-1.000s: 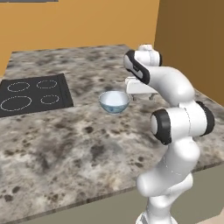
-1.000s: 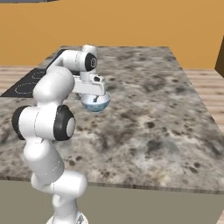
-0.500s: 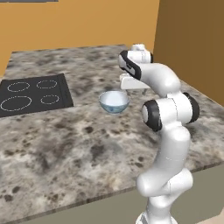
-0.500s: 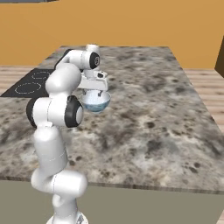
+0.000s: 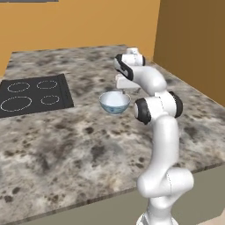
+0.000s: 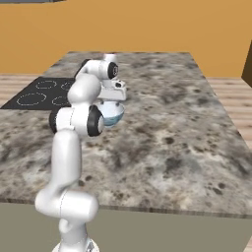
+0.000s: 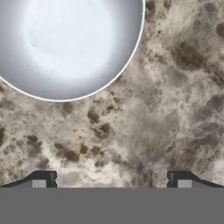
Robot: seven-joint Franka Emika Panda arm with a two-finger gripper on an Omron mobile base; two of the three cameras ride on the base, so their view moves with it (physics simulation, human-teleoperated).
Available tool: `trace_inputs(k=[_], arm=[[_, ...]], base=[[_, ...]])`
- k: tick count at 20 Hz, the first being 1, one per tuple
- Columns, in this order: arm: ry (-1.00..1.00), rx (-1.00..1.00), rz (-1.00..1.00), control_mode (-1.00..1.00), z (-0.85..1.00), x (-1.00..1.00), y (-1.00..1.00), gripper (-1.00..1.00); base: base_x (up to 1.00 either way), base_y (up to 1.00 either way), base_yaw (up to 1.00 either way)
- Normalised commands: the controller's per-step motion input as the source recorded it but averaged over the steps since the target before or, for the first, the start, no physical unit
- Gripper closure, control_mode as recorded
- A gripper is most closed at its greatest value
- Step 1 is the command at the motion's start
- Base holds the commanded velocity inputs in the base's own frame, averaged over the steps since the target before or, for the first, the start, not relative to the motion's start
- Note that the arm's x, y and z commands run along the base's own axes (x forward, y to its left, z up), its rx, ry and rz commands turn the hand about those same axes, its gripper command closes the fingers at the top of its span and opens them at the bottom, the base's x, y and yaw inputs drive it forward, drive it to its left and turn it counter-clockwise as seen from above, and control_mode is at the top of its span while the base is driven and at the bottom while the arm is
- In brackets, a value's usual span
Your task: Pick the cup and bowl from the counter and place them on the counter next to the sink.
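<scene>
The white bowl (image 5: 115, 102) with its pale blue outside stands upright on the speckled counter (image 5: 88, 140), to the right of the stovetop. In the right base view the bowl (image 6: 113, 115) is partly hidden behind my arm. My gripper (image 5: 124, 90) hangs just above and beside the bowl's far right rim, pointing down. In the hand view the bowl (image 7: 65, 43) takes up the upper left, and the gripper (image 7: 111, 181) is open over bare counter (image 7: 166, 109) with nothing between its fingertips (image 7: 41, 179). The cup and the sink are out of view.
A black stovetop (image 5: 30, 94) with white ring burners lies on the counter's left side, also seen as the stovetop (image 6: 44, 93) from the right. An orange wall (image 5: 189, 44) rises past the counter's far edge. Bare counter stretches in front and to the right.
My arm has folded up, its elbow drawing in toward the bowl. The hand has shifted slightly but stays by the bowl's rim. The bowl has not moved.
</scene>
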Motion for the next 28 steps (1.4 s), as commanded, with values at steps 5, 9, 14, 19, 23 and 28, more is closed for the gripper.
trace_inputs(k=[5,9,14,19,23,28], arm=[[0.08,0.00,-0.04,-1.00,0.00,0.72,0.00,-1.00],[0.04,0.00,-0.05,-1.00,-0.07,0.81,0.00,-1.00],[0.01,0.00,-0.03,-1.00,-0.29,0.91,0.00,-1.00],[0.01,0.00,-0.03,-1.00,-0.23,0.68,0.00,-1.00],[0.07,0.00,-0.04,-1.00,0.00,0.04,-0.14,-1.00],[0.10,0.01,-0.04,-1.00,0.50,-0.21,-0.51,-1.00]], base=[[0.00,0.00,0.00],[0.00,0.00,0.00],[0.00,0.00,0.00],[0.00,0.00,0.00],[0.00,0.00,0.00],[0.00,0.00,0.00]])
